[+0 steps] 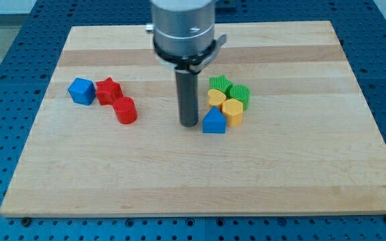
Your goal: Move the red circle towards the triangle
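The red circle (125, 110) lies on the wooden board at the view's left, touching the red star (108, 90) above it. The blue triangle (214, 122) lies right of centre, at the bottom of a cluster of blocks. My tip (189, 124) rests on the board just left of the blue triangle, close to it or touching it, and well to the right of the red circle.
A blue cube (81, 90) lies left of the red star. Above the triangle sit a yellow heart (216, 99), a yellow hexagon (233, 112), a green star (220, 84) and a green circle (240, 95). The board's edges (193, 213) border a blue pegboard.
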{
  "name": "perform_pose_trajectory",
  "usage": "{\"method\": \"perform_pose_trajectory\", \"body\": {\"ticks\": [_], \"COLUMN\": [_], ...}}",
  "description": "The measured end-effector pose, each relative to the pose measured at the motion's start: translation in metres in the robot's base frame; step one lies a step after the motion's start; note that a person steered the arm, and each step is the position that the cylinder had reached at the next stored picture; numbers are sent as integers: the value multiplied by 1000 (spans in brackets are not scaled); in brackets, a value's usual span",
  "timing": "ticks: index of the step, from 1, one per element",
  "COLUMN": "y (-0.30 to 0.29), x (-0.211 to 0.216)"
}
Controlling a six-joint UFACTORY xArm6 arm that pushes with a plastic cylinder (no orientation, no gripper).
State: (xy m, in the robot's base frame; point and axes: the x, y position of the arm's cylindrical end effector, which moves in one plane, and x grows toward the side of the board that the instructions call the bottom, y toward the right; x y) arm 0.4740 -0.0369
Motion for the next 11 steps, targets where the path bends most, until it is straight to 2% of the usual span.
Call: {"method": "perform_pose_trajectory", "body": {"ticks": [2,3,4,5,11], "y": [-95,-155,-191,-200,-58], "x": [38,34,6,-24,-35]}}
